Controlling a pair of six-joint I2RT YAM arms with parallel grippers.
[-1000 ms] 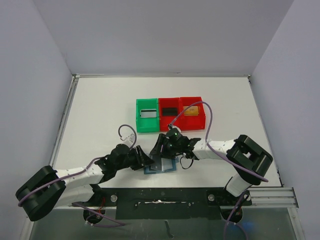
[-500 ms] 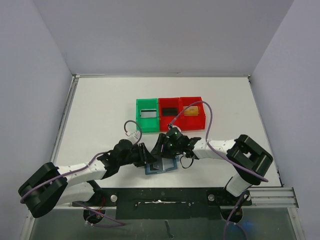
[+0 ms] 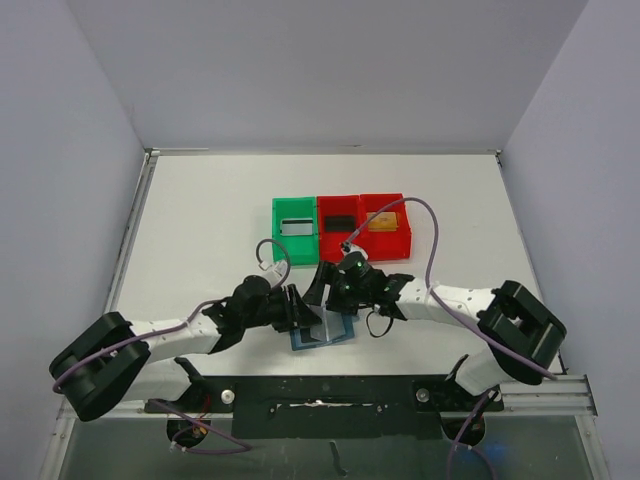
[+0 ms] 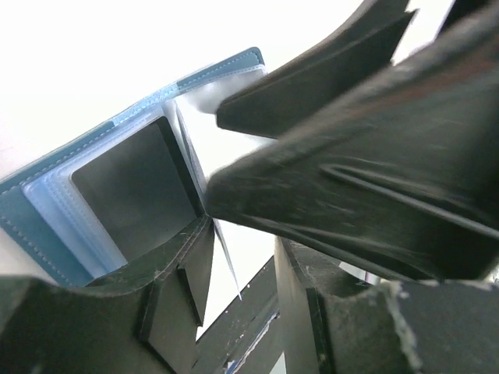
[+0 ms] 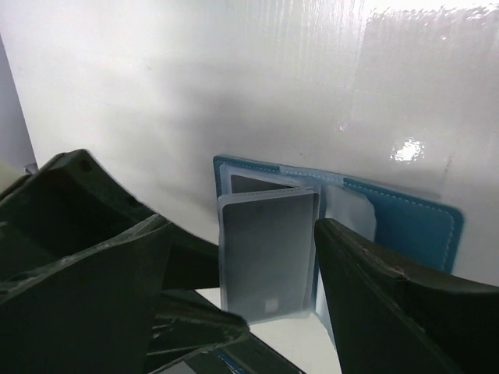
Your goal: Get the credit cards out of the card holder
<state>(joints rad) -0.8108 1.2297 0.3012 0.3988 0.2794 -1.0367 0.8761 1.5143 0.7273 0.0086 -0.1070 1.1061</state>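
The card holder (image 3: 337,334) lies open on the bench (image 3: 200,220), near its front edge. The left gripper (image 4: 242,265) has its jaws partly open, a clear sleeve page (image 4: 195,128) loose between them. The right gripper (image 5: 245,234) has its jaws spread wide, straddling a sleeved grey credit card (image 5: 269,249) without clamping it. Farther back stand a green bin (image 3: 294,253) and red bins (image 3: 390,245).

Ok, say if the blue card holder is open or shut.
Open: the light-blue bifold card holder lies spread, clear sleeves fanned, a grey card showing.
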